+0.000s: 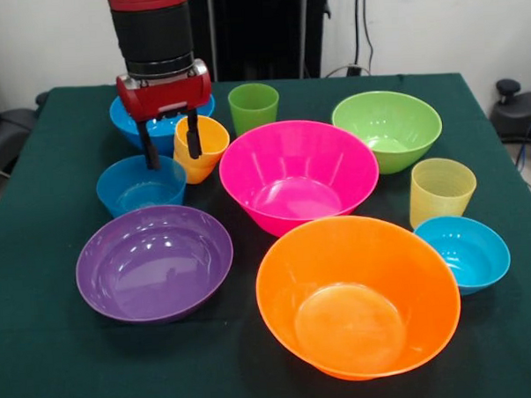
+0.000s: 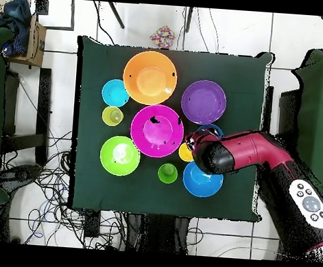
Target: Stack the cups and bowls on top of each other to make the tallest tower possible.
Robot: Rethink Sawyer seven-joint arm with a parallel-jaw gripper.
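Writing: you are seeing no brand, label or readable text on any cup or bowl (image 1: pixel 358 296).
Gripper: the gripper (image 1: pixel 168 137) is hanging at the far left of the table (image 1: pixel 43 350); its two dark fingers (image 1: pixel 148 144) are standing apart, one on each side of the rim of the yellow-orange cup (image 1: pixel 201 147). They are not pressing on that rim.
Yellow-orange cup: it is tilting, between the pink bowl (image 1: pixel 298 175) and the small blue bowl (image 1: pixel 140 185) at the left.
Hidden: the arm (image 2: pixel 238 153) is covering a small part of the yellow-orange cup and most of the small blue bowl in the overhead view. The gripper is hiding part of the medium blue bowl (image 1: pixel 161 124) at the far left in the front view.
Tower: the yellow-orange cup is two cups, one inside the other; every other piece is sitting alone on the green cloth.
Centre: the pink bowl is sitting in the middle, the orange bowl just in front of it, near you.
Left: the purple bowl (image 1: pixel 154 261) is lying near, in front of the small blue bowl.
Far: the green cup (image 1: pixel 254 107) is standing behind the pink bowl, the green bowl (image 1: pixel 388 127) to its right.
Right: the pale yellow cup (image 1: pixel 441 191) is standing upright, the second small blue bowl (image 1: pixel 466 252) just in front of it.
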